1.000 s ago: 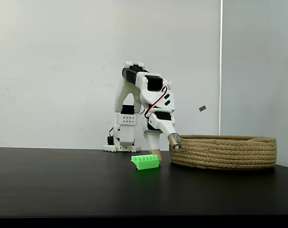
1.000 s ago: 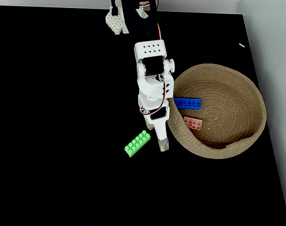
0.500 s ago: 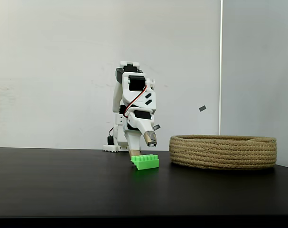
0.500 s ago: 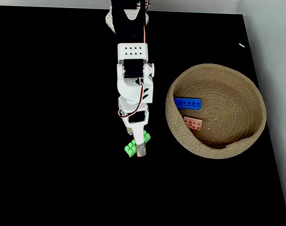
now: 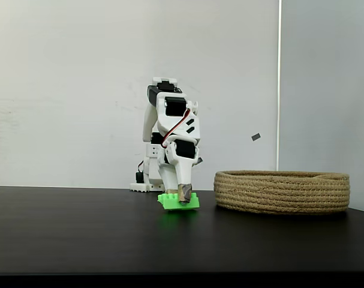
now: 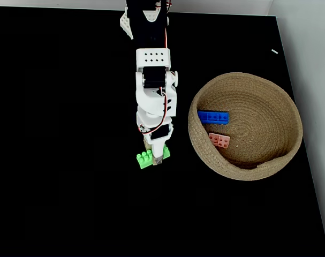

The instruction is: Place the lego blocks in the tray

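Observation:
The bright green lego block [image 5: 177, 202] [image 6: 144, 159] lies on the black table just left of the tray [image 5: 283, 192] [image 6: 282, 101], a round coiled-rope basket. My gripper [image 5: 183, 194] [image 6: 157, 156] points straight down with its taped fingertips closed on the green block's right end; the block still rests on the table. Inside the tray, in the view from above, lie the flat blue lego block [image 6: 213, 116] and the pale pink one [image 6: 219, 140]. In the side view the tray's wall hides both.
The arm's white base [image 5: 147, 180] [image 6: 131, 24] stands at the table's back edge. A pale wall rises behind the table. A small grey mark [image 5: 256, 137] sits on the wall above the tray. Bare black tabletop [image 6: 60, 134] spreads left of the arm.
The gripper swung left from the tray's rim to above the green block, then came down and closed on it. The block turned from diagonal to nearly level and shifted slightly.

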{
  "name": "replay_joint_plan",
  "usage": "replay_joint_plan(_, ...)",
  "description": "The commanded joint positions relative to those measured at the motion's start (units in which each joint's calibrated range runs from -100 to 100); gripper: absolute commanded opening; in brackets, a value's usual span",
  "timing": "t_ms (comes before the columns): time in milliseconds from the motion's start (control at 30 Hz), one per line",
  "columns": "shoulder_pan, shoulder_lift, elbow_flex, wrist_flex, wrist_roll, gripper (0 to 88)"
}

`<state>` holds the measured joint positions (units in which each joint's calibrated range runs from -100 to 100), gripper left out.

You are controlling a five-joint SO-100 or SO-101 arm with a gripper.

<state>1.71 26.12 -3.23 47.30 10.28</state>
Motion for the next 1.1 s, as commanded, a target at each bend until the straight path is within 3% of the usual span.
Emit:
replay_joint_plan(0,-0.64,-2.82,1.63,0.72,1.03,0.3)
replay_joint_plan(233,0.19,-6.52,-3.02,5.47,-2.05,0.2)
replay_joint_plan(600,-3.61,-17.61,-33.39,39.54,-20.22,0.2)
replay_joint_plan(900,-16.3,-25.35,-29.47,36.62,-30.77,0.3)
replay_joint_plan(1067,-23.39,-27.41,-22.45,36.54,-31.4,18.3)
